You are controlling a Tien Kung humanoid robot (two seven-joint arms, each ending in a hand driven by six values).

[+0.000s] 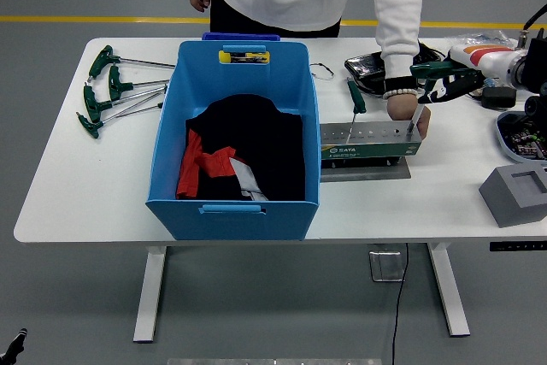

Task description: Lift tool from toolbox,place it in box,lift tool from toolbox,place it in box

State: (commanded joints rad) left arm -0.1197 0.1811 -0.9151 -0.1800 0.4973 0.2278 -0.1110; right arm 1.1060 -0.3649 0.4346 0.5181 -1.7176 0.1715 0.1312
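A grey tool rack (369, 144) stands on the table right of the blue box (235, 143). Two green T-handle wrenches stand upright in it: a small one (355, 100) at the left and a larger one (432, 69) at the right end. My right hand (455, 84) reaches in from the right, its black fingers curled around the right end of the larger wrench's handle. A person's hand (403, 111) rests on the rack's right end and steadies it. Only a small black tip of my left arm (10, 344) shows in the lower left corner.
The blue box holds black and red cloth (239, 156) and a yellow tool (244, 56) at its far rim. Several green T-handle wrenches (111, 90) lie at the table's left. A grey block (517, 194), a tray of parts (523, 136) and black items (369, 70) sit at the right.
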